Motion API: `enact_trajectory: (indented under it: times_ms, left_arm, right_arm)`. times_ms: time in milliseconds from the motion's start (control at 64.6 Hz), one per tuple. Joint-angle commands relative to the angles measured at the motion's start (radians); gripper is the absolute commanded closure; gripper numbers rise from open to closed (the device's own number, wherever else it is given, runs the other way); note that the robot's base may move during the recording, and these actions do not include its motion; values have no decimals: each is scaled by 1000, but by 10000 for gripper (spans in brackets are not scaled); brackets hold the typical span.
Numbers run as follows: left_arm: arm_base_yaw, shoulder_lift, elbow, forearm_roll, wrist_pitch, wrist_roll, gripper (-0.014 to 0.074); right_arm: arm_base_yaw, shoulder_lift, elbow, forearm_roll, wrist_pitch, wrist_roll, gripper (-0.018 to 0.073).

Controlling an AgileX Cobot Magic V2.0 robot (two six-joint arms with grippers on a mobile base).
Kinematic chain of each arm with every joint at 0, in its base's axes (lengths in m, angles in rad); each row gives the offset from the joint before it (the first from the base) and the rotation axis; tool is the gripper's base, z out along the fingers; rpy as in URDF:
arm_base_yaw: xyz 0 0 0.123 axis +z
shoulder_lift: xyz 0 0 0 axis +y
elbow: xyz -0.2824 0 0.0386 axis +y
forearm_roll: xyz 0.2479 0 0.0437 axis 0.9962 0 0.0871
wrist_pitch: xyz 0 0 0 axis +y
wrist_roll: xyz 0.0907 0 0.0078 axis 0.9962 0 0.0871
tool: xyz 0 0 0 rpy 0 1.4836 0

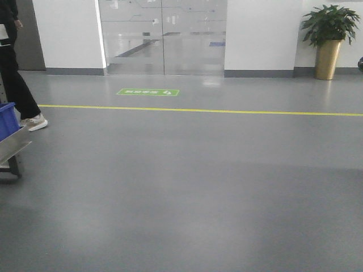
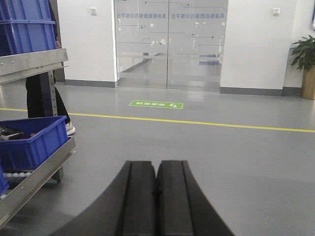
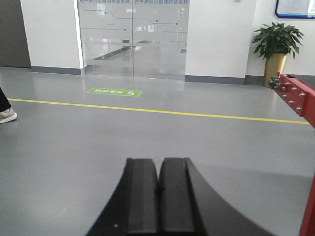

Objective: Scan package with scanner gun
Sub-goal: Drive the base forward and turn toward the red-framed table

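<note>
The package and the scanner gun are out of view in every view. In the left wrist view my left gripper (image 2: 157, 164) is shut, its two black pads pressed together with nothing between them, held level above bare grey floor. My right gripper (image 3: 159, 162) looks the same in the right wrist view: shut, empty, pointing across the floor toward the glass doors (image 3: 132, 39).
A metal rack (image 2: 34, 172) with blue bins (image 2: 30, 142) stands at the left, its corner also in the front view (image 1: 11, 148). A person in black (image 1: 14, 68) stands beside it. A red frame (image 3: 298, 96) is at the right. A potted plant (image 1: 329, 39) and a yellow floor line (image 1: 198, 110) lie ahead.
</note>
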Motion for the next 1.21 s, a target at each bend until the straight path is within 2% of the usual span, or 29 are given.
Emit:
enact_trajectory:
  times_ms: [0, 1191]
  left_arm:
    - [-5, -5, -3, 0, -18, -1, 707]
    - [-5, -5, -3, 0, -18, -1, 707]
  right_arm:
    - [-1, -2, 0, 2, -24, 0, 713]
    - [-1, -2, 0, 2, -24, 0, 713]
